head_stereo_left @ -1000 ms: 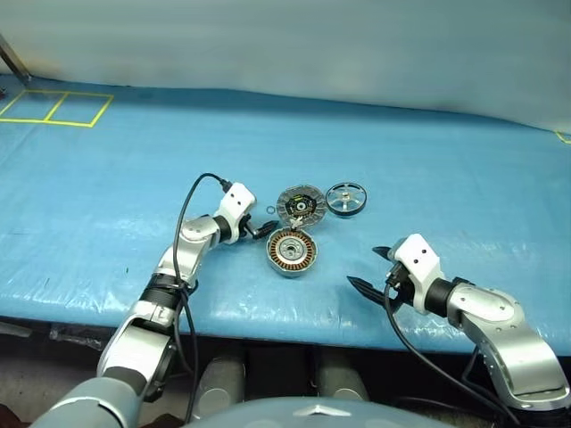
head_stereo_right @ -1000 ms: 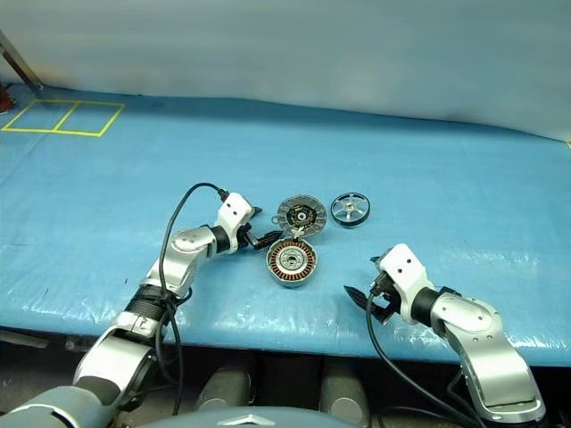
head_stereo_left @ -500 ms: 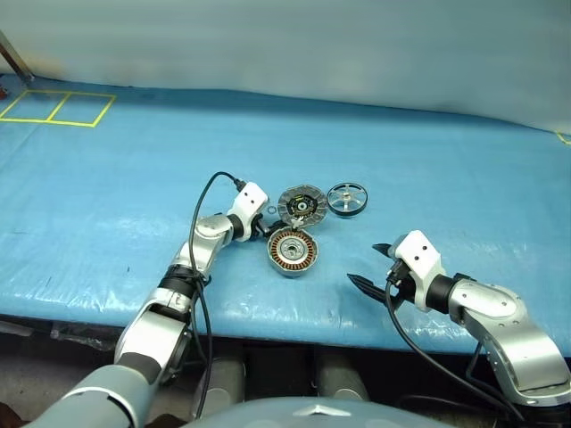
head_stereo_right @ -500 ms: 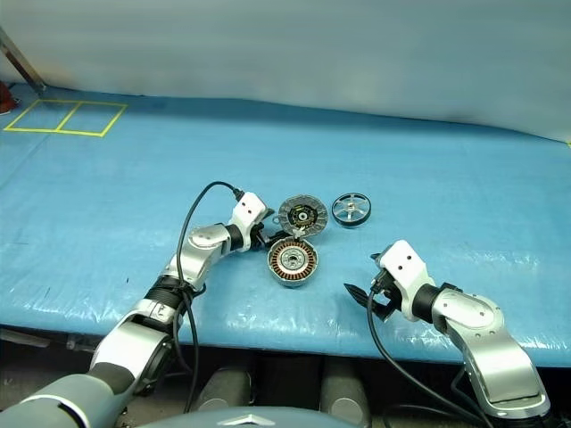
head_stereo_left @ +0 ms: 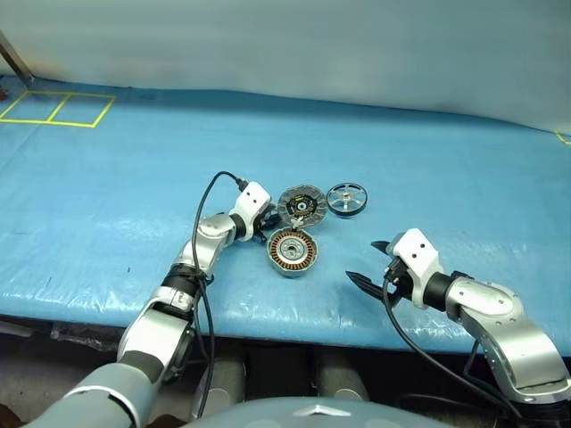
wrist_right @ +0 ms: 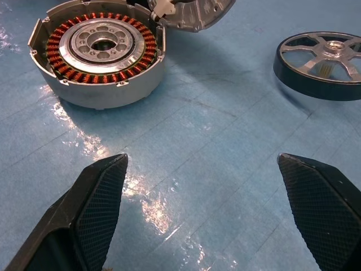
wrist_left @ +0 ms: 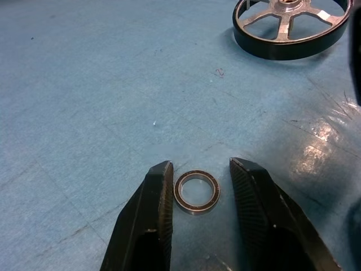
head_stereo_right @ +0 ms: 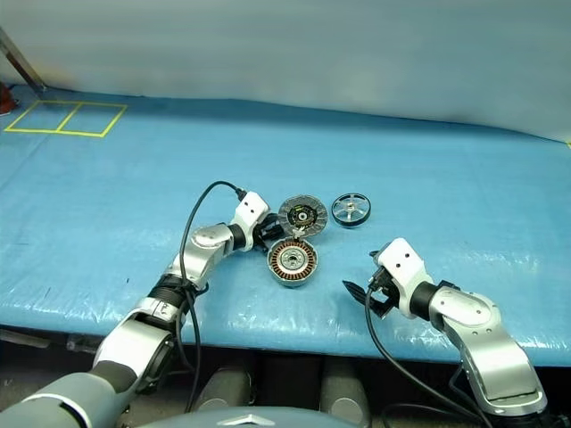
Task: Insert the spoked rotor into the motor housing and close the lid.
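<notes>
- Head views: on the blue table (head_stereo_left: 107, 178), the motor housing (head_stereo_left: 292, 251) sits near the front edge; the lid (head_stereo_left: 302, 205) leans behind it, the spoked rotor (head_stereo_left: 346, 198) beside that.
- Left wrist view: the left gripper (wrist_left: 194, 189) brackets a small ring (wrist_left: 196, 191), fingers not quite touching; the rotor is cut off.
- Right wrist view: the right gripper (wrist_right: 217, 195) gapes wide, empty; the lid is partly cropped.

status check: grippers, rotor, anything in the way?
Left gripper straddling small ring, not clamped. Right gripper open, empty. Rotor on mat, outside housing. Nothing in the way.
</notes>
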Action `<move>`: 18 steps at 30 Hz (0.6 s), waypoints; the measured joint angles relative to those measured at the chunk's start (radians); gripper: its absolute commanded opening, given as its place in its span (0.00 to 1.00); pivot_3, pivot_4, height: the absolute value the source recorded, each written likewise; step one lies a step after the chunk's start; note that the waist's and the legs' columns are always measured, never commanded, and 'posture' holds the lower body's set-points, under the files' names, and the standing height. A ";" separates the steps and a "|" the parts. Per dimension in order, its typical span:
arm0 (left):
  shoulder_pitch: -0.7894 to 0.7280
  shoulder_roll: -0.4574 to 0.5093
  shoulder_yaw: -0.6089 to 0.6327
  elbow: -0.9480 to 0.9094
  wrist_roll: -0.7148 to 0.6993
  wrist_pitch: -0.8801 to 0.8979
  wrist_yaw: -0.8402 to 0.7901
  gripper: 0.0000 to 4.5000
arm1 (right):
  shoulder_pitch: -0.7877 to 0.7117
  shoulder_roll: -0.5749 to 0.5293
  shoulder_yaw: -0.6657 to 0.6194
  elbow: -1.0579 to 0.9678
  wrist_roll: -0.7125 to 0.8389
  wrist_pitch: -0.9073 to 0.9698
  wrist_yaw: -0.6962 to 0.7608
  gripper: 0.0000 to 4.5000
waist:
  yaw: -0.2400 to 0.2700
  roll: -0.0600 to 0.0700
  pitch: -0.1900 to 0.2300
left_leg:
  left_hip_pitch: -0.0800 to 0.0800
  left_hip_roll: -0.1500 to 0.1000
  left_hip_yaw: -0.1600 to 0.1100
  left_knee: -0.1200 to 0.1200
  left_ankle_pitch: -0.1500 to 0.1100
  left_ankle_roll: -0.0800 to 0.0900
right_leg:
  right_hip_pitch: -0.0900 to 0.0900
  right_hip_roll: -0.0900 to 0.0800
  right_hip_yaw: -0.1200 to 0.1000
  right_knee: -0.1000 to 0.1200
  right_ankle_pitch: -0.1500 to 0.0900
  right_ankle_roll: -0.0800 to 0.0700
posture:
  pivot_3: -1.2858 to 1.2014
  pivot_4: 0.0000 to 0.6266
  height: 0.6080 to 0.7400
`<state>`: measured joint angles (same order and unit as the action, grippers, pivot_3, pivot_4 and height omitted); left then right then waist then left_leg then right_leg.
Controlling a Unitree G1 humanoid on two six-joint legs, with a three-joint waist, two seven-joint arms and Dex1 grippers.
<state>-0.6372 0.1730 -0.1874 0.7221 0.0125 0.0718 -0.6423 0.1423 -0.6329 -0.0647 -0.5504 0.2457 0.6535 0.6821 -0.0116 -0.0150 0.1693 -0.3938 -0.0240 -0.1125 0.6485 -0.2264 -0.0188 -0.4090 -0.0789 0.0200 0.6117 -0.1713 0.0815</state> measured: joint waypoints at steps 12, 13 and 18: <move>0.244 0.093 0.029 -0.376 -0.016 0.077 0.008 0.14 | -0.007 0.022 0.008 0.057 0.035 -0.063 -0.002 1.00 | -0.006 0.001 0.000 | -0.001 0.000 0.000 -0.001 0.000 0.000 | -0.002 0.000 0.000 0.000 0.000 -0.001 | 0.52 0.24 1.00; 0.266 0.101 0.035 -0.416 -0.031 0.088 0.002 0.14 | -0.006 0.022 0.008 0.063 0.036 -0.067 -0.002 1.00 | -0.004 0.001 0.000 | -0.001 0.000 0.000 -0.001 0.000 0.000 | -0.002 0.000 0.000 0.000 0.000 -0.001 | 0.52 0.24 1.00; 0.310 0.147 0.101 -0.617 -0.144 0.165 -0.045 0.14 | -0.005 0.029 0.012 0.094 0.042 -0.080 0.003 1.00 | 0.001 0.001 0.000 | -0.001 0.000 0.000 -0.001 0.000 0.000 | -0.002 0.000 0.000 0.000 -0.001 -0.001 | 0.52 0.24 1.00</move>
<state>-0.3268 0.3199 -0.0864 0.1048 -0.1314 0.2366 -0.6870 0.1371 -0.6037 -0.0531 -0.4567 0.2875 0.5731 0.6850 -0.0106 -0.0143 0.1693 -0.3949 -0.0237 -0.1125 0.6478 -0.2263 -0.0188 -0.4106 -0.0791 0.0202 0.6117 -0.1720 0.0802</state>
